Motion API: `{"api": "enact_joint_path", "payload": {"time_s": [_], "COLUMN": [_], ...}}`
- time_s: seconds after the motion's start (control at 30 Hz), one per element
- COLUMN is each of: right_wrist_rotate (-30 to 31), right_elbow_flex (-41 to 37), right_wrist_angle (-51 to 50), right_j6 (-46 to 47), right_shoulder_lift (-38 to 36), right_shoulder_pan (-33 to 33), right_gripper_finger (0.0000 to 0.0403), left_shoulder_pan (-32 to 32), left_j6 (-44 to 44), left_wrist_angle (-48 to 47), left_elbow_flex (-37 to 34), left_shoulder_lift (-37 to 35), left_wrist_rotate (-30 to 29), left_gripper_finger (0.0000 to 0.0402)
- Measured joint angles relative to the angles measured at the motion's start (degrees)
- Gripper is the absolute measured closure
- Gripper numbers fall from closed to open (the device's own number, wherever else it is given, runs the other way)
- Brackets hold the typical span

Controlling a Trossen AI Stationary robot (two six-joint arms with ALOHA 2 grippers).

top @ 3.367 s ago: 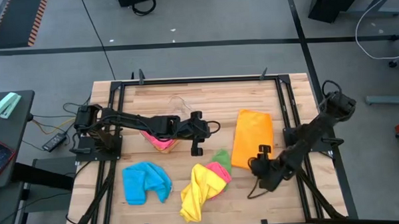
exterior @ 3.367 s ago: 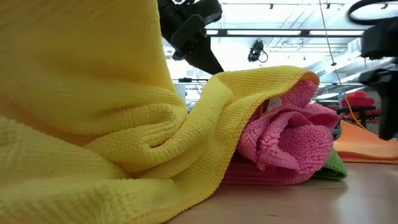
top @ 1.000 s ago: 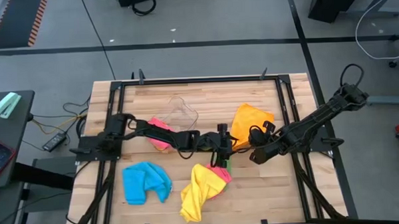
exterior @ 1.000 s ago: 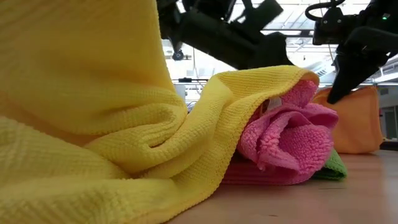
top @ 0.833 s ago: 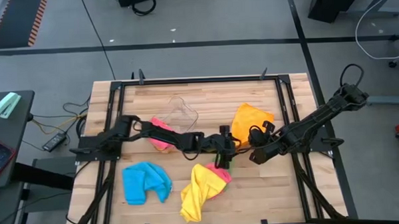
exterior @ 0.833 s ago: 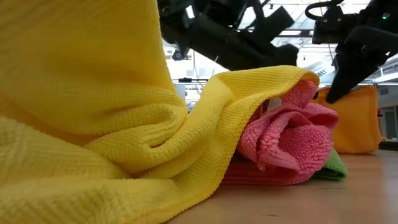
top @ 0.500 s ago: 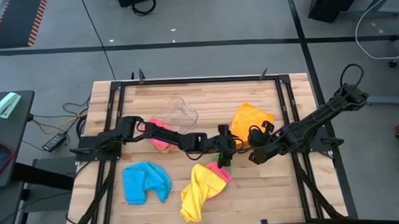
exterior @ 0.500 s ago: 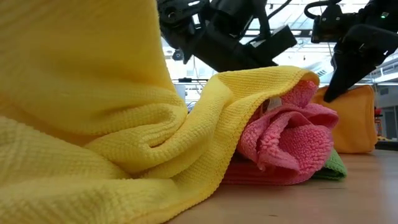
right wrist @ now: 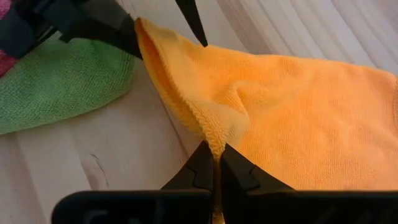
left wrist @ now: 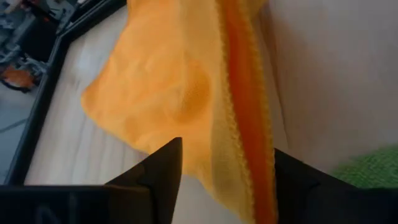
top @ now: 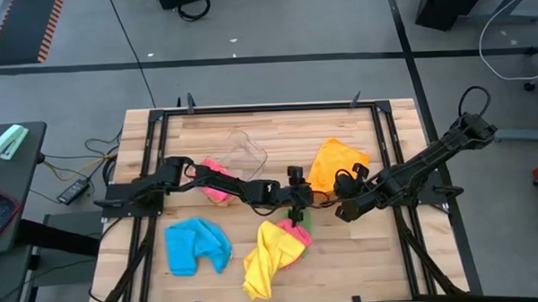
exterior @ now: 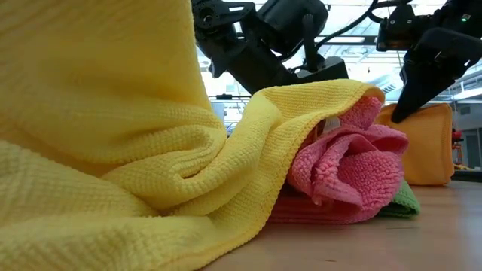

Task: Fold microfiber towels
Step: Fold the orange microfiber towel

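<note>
My right gripper (right wrist: 216, 163), fingers pinched together on the hemmed edge of the soft orange microfiber towel (right wrist: 292, 118); beside it a green microfiber towel (right wrist: 59, 87) lies on the pale wooden tabletop (right wrist: 93, 177).

Even overhead light, sharp from above, soft up close.

From above you get flat, bright light on the wooden table (top: 268, 137), with only faint shadows under the arms and no glare. At table height the ceiling lights (exterior: 354, 41) and the room behind burn out bright, so the arms show almost as silhouettes; the yellow towel (exterior: 113, 150) crowds your lens yet keeps crisp weave. Your left wrist view is soft: the orange towel (left wrist: 180, 87) is blurred, and the near fingers (left wrist: 163, 171) are dark and unfocused.
</note>
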Motion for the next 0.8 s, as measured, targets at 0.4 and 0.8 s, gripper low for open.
{"api": "enact_joint_path", "payload": {"time_s": [0.4,0.8], "right_wrist_rotate": [-7.1,-8.3], "right_elbow_flex": [0.0,0.0], "right_wrist_angle": [0.0,-1.0], "right_j6": [-4.3,-2.6], "right_shoulder_lift": [0.7,12.5], "right_shoulder_pan": [0.0,5.0], "right_gripper_finger": [0.0364,0.0265], "left_shoulder_pan": [-0.9,-0.7], "left_j6": [2.0,-4.7], "left_wrist_angle": [-15.4,-26.3], "left_elbow_flex": [8.9,12.5], "left_shoulder_lift": [0.0,0.0], "left_wrist_rotate": [-0.1,4.6], "left_gripper_finger": [0.0387,0.0384]}}
